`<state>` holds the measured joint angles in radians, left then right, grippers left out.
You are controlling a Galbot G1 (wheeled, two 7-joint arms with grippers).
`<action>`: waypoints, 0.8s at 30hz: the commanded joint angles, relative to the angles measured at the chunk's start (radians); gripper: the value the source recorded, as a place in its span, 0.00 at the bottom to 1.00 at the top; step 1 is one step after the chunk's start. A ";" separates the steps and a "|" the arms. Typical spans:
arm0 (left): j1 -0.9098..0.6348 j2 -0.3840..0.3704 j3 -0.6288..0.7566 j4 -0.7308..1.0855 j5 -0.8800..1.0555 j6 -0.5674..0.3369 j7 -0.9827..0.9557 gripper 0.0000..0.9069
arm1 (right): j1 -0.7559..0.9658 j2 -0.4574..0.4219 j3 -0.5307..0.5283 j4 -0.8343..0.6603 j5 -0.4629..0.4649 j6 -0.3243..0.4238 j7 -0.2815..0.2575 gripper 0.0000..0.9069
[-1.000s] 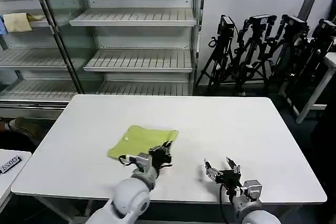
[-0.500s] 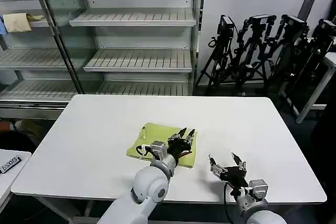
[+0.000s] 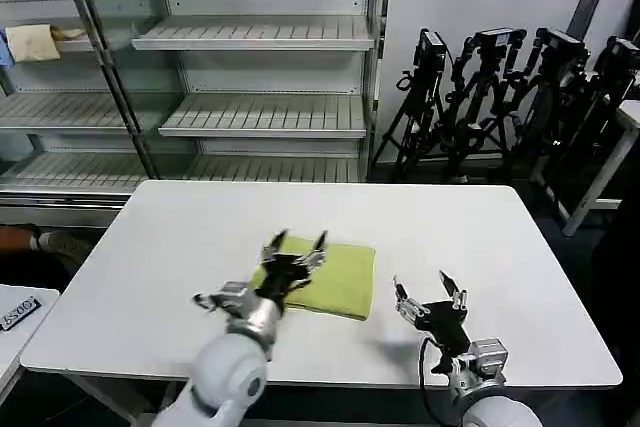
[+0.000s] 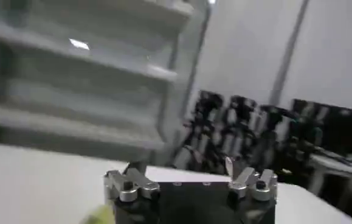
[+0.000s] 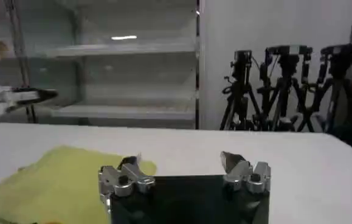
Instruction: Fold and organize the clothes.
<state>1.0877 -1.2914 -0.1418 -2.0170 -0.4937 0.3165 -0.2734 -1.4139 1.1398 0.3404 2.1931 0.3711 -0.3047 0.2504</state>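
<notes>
With both tools spread empty, you keep the left tool [image 3: 293, 244] clear of the folded shirt [image 3: 335, 279] near the bench [image 3: 180, 227] front edge, the right tool [image 3: 430, 292] waiting beside.

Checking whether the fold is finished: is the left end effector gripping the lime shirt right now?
No. In the head view the left end effector is open above the folded lime shirt, holding no fabric.
</notes>
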 commanded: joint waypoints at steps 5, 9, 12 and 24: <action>0.365 0.135 -0.361 -0.143 0.232 -0.127 0.074 1.00 | -0.001 0.004 -0.019 -0.003 -0.099 0.097 0.011 1.00; 0.369 0.146 -0.358 -0.150 0.227 -0.120 0.075 1.00 | -0.008 -0.003 -0.015 -0.004 -0.097 0.094 0.012 1.00; 0.371 0.137 -0.350 -0.163 0.226 -0.111 0.075 1.00 | -0.017 -0.005 -0.014 0.002 -0.101 0.092 0.009 1.00; 0.380 0.091 -0.320 -0.204 0.227 -0.094 0.085 1.00 | -0.034 -0.005 -0.014 0.011 -0.120 0.101 0.002 1.00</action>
<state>1.4251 -1.1947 -0.4337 -2.1875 -0.2918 0.2300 -0.1978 -1.4439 1.1357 0.3288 2.2027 0.2644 -0.2192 0.2535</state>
